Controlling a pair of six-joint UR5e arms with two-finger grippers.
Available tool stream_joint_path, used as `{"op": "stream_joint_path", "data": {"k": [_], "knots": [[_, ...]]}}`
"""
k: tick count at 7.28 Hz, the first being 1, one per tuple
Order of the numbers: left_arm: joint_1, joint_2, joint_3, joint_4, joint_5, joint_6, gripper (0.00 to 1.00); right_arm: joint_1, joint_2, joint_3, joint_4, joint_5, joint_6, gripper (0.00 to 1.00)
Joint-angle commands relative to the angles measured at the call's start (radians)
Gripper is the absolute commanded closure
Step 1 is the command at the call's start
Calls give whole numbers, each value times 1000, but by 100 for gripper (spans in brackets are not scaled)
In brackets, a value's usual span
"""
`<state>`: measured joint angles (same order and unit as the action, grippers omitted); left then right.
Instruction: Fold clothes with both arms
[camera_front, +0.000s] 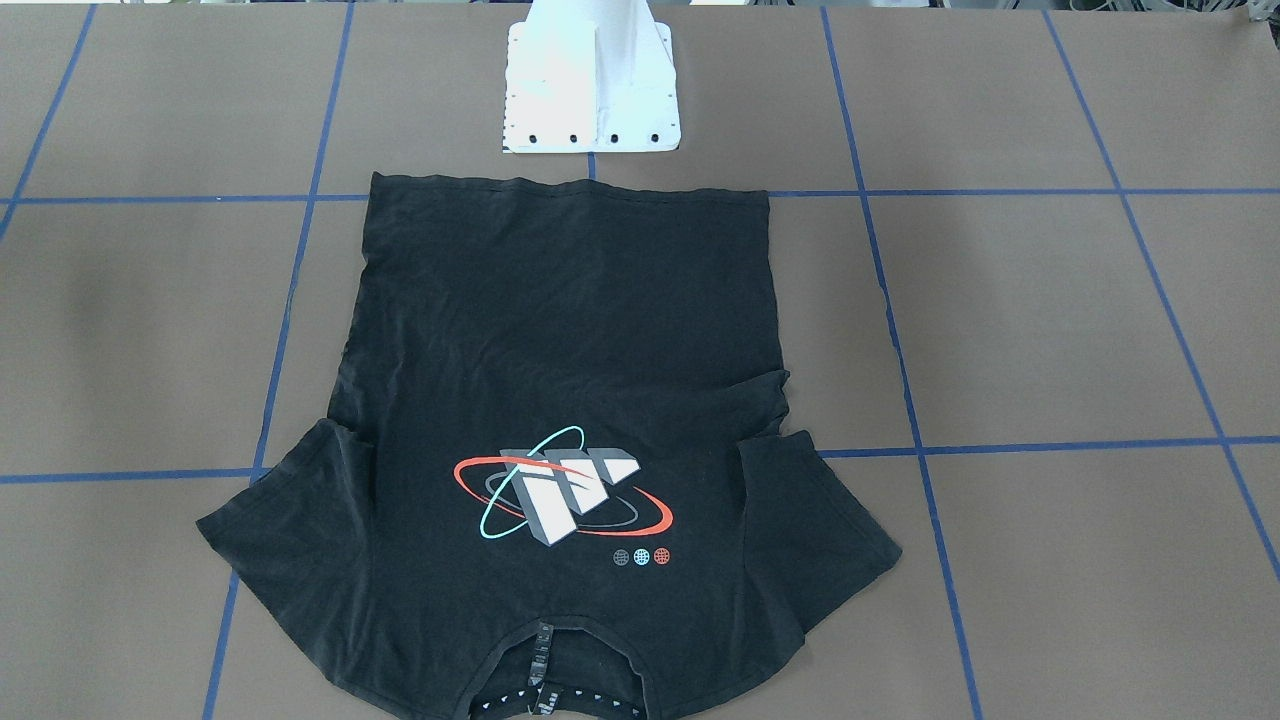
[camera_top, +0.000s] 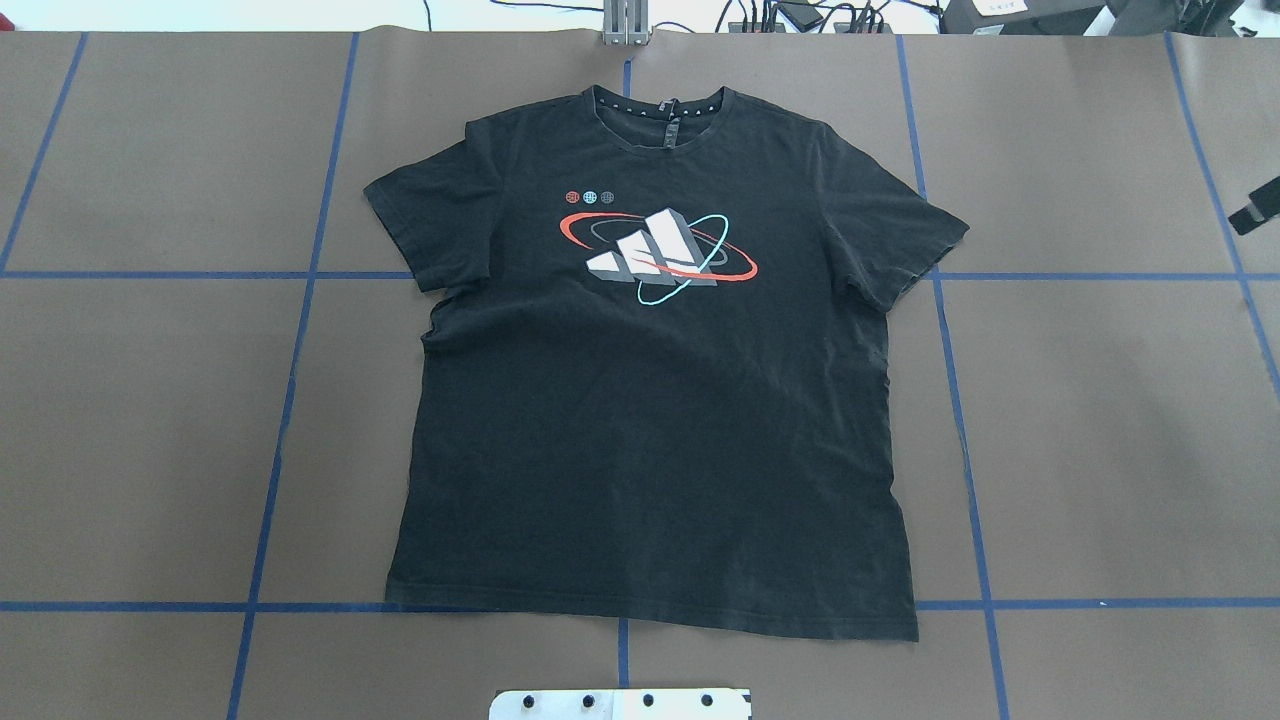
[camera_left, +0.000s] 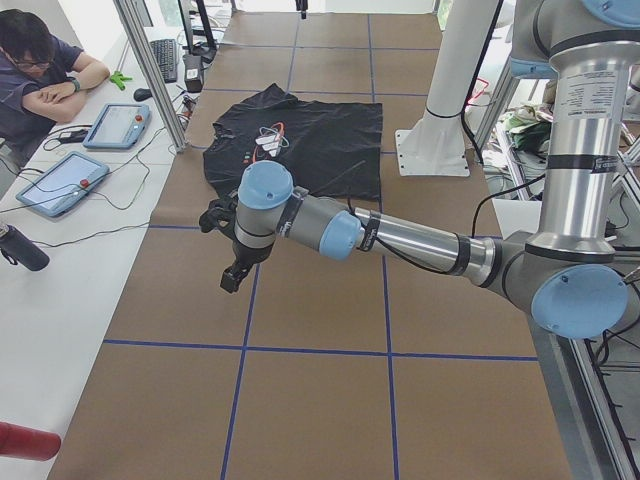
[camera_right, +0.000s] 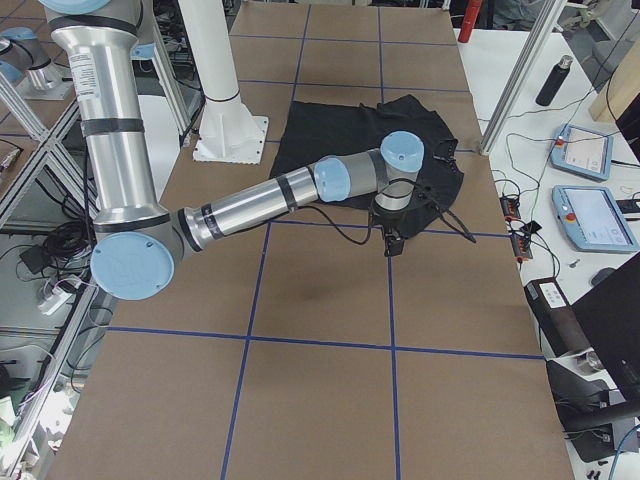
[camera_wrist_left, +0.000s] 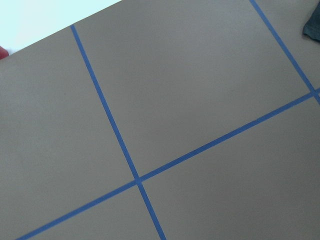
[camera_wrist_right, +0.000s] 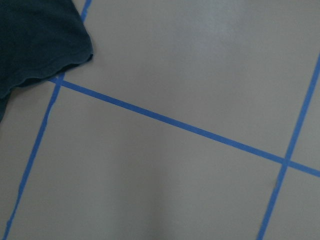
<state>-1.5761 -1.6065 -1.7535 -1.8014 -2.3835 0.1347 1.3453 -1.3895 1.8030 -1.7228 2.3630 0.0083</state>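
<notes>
The black T-shirt (camera_top: 650, 400) lies spread flat, graphic side up, in the middle of the brown table, collar on the far side from the robot's base. Its hem (camera_front: 570, 185) lies close to the pedestal. My left gripper (camera_left: 232, 272) hangs over bare table left of the shirt, apart from it; I cannot tell whether it is open or shut. My right gripper (camera_right: 391, 241) hangs just off the right sleeve (camera_wrist_right: 40, 40), only a black tip (camera_top: 1262, 205) showing in the overhead view, state unclear. No fingers show in either wrist view.
The white pedestal base (camera_front: 590, 90) stands by the hem. Blue tape lines (camera_top: 290, 400) grid the table (camera_top: 1100, 400). A seated person (camera_left: 40, 70) and tablets (camera_left: 60, 180) are at a side bench beyond the collar side, with a dark bottle (camera_right: 555, 80).
</notes>
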Motion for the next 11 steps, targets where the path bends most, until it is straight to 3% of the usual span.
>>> {"op": "stream_joint_path", "data": {"k": [1,2,3,4,6,8,11], "knots": [[63,-30,60,-158,-43,-244,0,-72,148,-97,2,-2,170,1],[85,-27,65,-208,-43,-251,0,-99,209,-149,35,-2,241,1],[87,-27,65,-210,-45,-251,0,-151,219,-218,199,-13,388,1],[93,-26,65,-210,-43,-253,0,-184,216,-332,455,-24,551,1],[94,-23,65,-210,-45,-251,0,-280,216,-498,784,-144,766,2],[96,-20,65,-210,-45,-251,0,-337,221,-563,911,-243,892,6],[96,-20,65,-210,-45,-251,0,-380,218,-580,936,-309,934,22]]}}
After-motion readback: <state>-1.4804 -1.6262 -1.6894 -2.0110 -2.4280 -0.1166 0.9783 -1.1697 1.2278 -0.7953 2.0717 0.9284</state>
